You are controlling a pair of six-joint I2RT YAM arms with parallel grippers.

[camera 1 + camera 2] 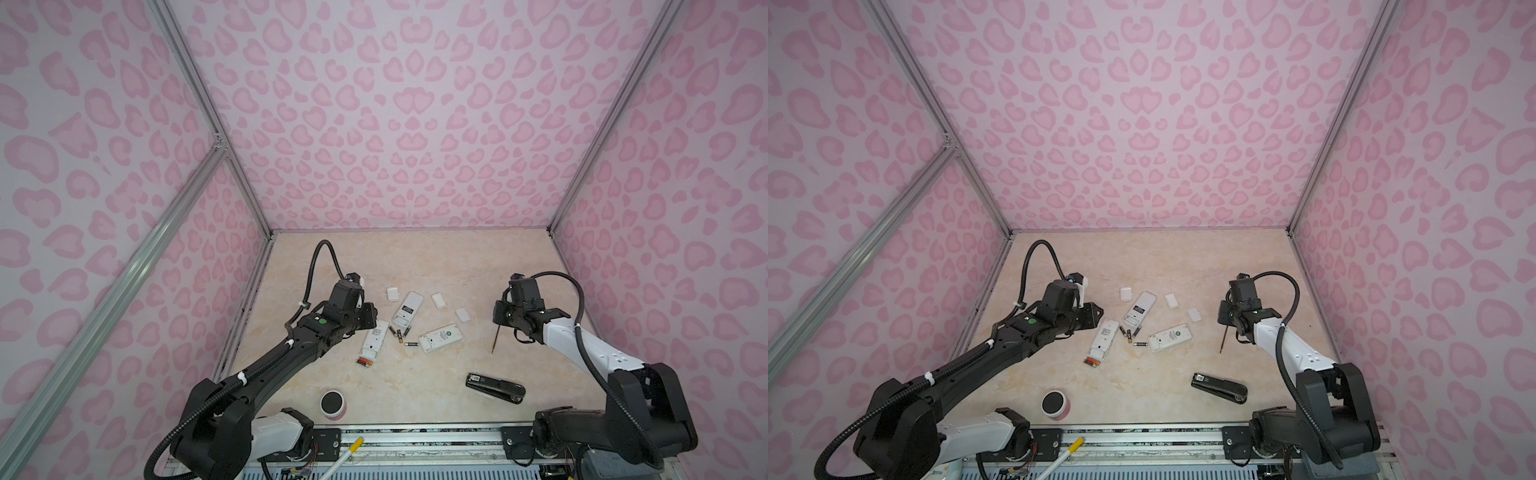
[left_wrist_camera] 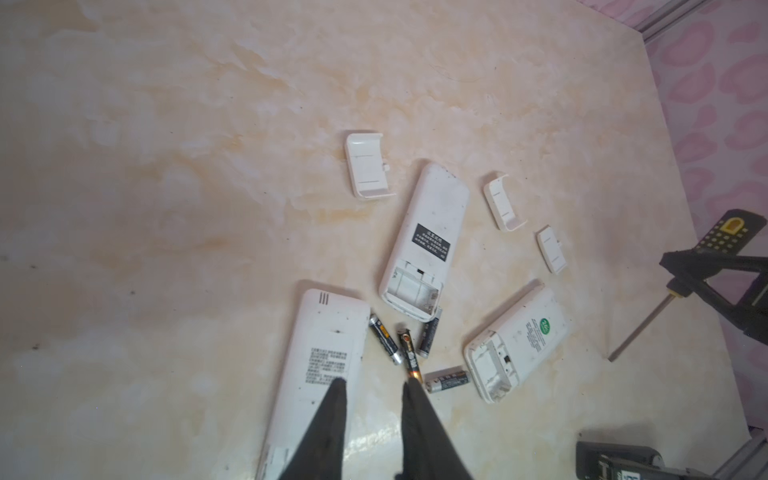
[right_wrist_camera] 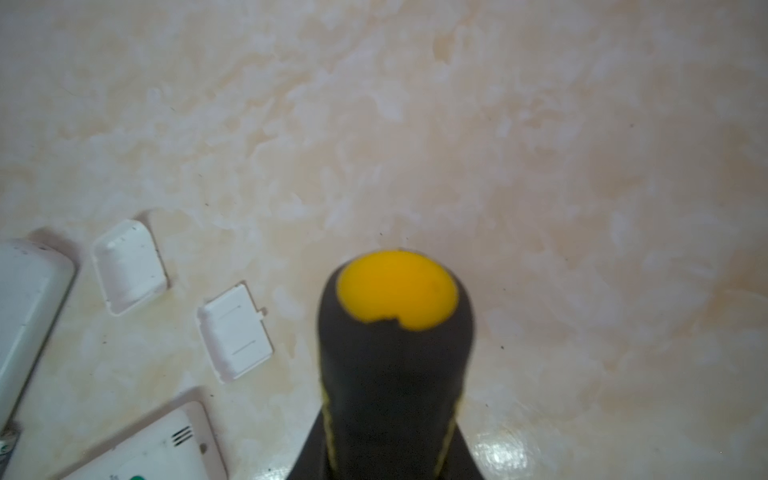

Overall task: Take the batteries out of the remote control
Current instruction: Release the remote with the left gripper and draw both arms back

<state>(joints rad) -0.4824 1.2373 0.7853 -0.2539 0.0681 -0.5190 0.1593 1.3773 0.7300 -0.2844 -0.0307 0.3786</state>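
Observation:
Three white remote controls lie face down with their battery bays uncovered: left (image 1: 372, 338) (image 2: 320, 365), middle (image 1: 407, 309) (image 2: 424, 232) and right (image 1: 440, 337) (image 2: 515, 345). The middle and right bays look empty. Orange-banded batteries (image 1: 365, 362) still sit in the left remote's near end. Several loose batteries (image 1: 399, 334) (image 2: 409, 353) lie between the remotes. My left gripper (image 2: 374, 384) (image 1: 369, 318) hovers open, one finger over the left remote, the other by a loose battery's end, with nothing between them. My right gripper (image 1: 505, 320) (image 3: 390, 436) is shut on a black-handled, yellow-capped screwdriver (image 3: 397, 291), shaft (image 1: 495, 338) pointing down.
Three white battery covers (image 1: 392, 293) (image 1: 438, 300) (image 1: 462, 314) lie behind the remotes. A black stapler (image 1: 494, 387) rests at the front right, and a pink-and-white cylinder with a black top (image 1: 332, 402) stands at the front left. Pink patterned walls enclose the table.

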